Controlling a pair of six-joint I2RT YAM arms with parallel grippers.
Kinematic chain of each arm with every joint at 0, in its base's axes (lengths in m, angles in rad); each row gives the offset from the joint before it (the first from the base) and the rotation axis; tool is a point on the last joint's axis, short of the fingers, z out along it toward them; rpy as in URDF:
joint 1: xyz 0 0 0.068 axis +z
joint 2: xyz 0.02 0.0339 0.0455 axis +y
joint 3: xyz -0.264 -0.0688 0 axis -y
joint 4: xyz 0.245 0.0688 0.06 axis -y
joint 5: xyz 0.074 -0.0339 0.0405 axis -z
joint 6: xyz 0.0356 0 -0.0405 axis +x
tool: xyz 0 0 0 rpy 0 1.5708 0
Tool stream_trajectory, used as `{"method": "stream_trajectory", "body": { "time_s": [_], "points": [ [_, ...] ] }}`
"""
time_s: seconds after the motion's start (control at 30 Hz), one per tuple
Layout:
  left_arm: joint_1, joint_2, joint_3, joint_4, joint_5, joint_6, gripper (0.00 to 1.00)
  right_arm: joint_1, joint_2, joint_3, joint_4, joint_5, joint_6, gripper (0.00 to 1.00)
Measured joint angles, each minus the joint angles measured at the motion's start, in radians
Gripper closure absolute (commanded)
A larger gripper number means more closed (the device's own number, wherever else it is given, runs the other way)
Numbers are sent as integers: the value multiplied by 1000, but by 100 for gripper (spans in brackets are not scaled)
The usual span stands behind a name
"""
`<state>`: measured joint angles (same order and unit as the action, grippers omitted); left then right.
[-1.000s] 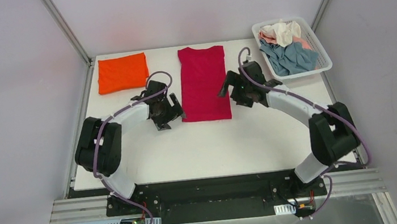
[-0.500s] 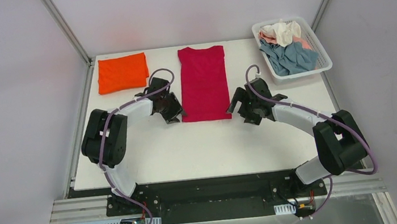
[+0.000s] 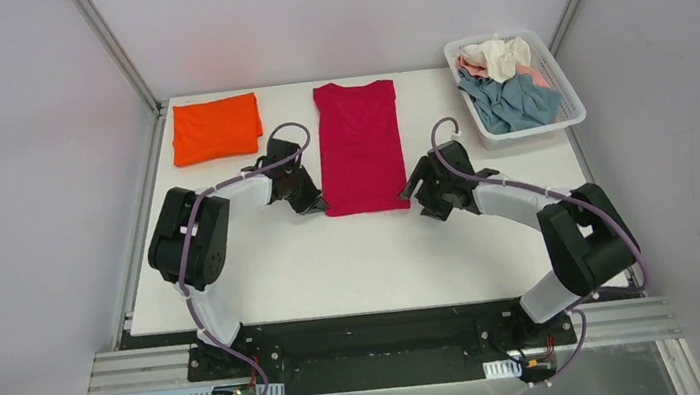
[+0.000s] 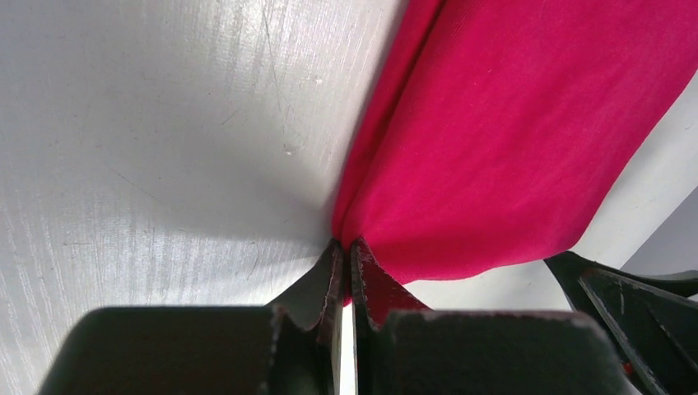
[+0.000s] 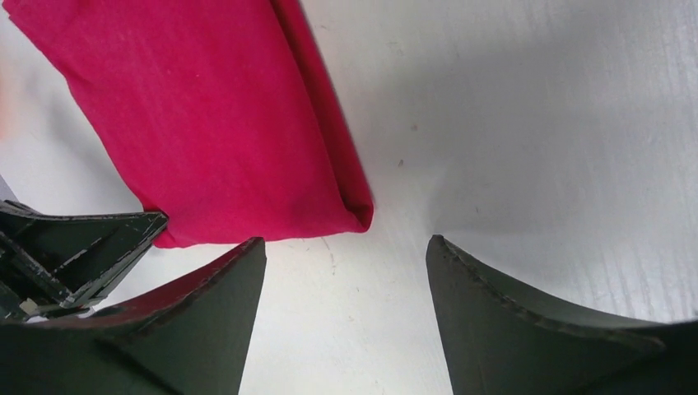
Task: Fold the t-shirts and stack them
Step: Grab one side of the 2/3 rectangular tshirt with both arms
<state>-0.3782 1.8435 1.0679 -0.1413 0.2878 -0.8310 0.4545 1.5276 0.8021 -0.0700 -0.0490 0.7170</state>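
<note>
The crimson t-shirt (image 3: 359, 146) is laid flat on the worktop (image 3: 353, 257), toward 12 o'clock from its middle. Its 7 o'clock corner is pinched by the closed left gripper (image 4: 346, 245). The right gripper (image 5: 344, 241) is held open at the 5 o'clock corner, not touching it. An orange t-shirt (image 3: 215, 128) is folded at 10 o'clock; other t-shirts (image 3: 512, 97) are heaped in the basket (image 3: 529, 131) at 2 o'clock.

crimson shirt (image 4: 510, 123) cut off at frame top, basket shirts (image 3: 514, 102) tangled, uncountable
</note>
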Motion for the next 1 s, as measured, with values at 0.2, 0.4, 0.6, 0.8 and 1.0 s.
{"method": "stream_trajectory", "body": {
  "time_s": [0.2, 0.4, 0.6, 0.8, 1.0],
  "points": [
    [0, -6, -16, 24, 0, 0, 100, 0, 56, -12, 37, -7, 39, 66],
    [0, -14, -34, 45, 1, 0, 100, -1, 63, -34, 70, -16, 65, 89],
    [-3, -39, -71, 80, -1, 2, 100, -1, 63, -55, 110, -23, 59, 94],
    [-9, -45, -77, 86, -4, 6, 100, -2, 84, -61, 154, -41, 21, 100],
    [-16, -74, -109, 95, -13, 10, 100, -2, 77, -85, 194, -98, -39, 100]
  ]
}}
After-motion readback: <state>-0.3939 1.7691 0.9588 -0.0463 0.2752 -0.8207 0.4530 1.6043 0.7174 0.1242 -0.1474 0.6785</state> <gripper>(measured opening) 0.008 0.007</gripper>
